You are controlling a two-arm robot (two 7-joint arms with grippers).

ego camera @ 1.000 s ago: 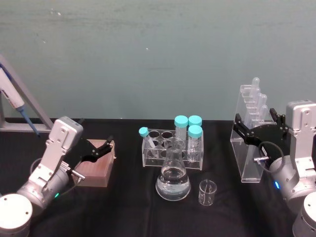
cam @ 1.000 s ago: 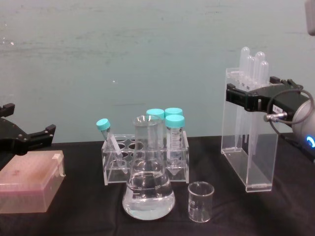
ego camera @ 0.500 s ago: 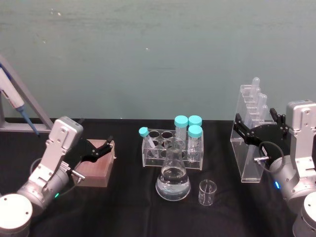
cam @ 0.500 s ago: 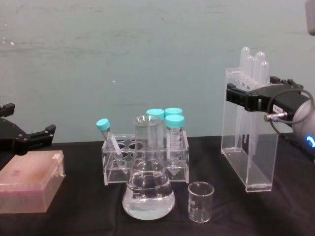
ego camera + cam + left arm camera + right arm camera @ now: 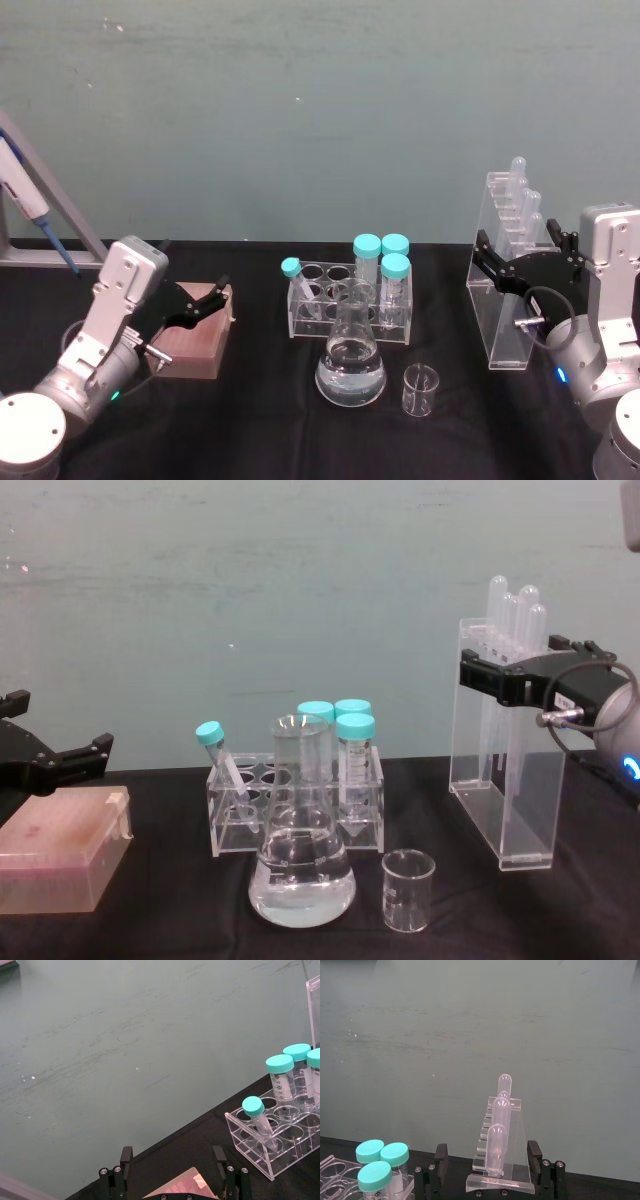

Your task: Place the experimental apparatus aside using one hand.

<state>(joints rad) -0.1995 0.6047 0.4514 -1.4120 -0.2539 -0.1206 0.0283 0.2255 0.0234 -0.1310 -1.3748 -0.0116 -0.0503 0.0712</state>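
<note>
The tall clear acrylic stand [image 5: 510,310] with plastic pipettes stands at the table's right. My right gripper [image 5: 524,255] is open, and its black fingers straddle the stand's upper part with a small gap on one side, as the right wrist view [image 5: 487,1152] shows. The conical flask [image 5: 350,375] with clear liquid stands at the front centre, and the small glass beaker [image 5: 420,390] is just right of it. In the chest view the flask [image 5: 301,870] and beaker [image 5: 408,890] are apart from the stand [image 5: 500,800]. My left gripper [image 5: 212,298] hangs open over a box at the left.
A clear tube rack [image 5: 345,305] with teal-capped tubes stands behind the flask. A pinkish-brown box [image 5: 195,340] lies under the left gripper. A blue-and-white pipette [image 5: 30,200] leans at the far left. The green wall closes the back.
</note>
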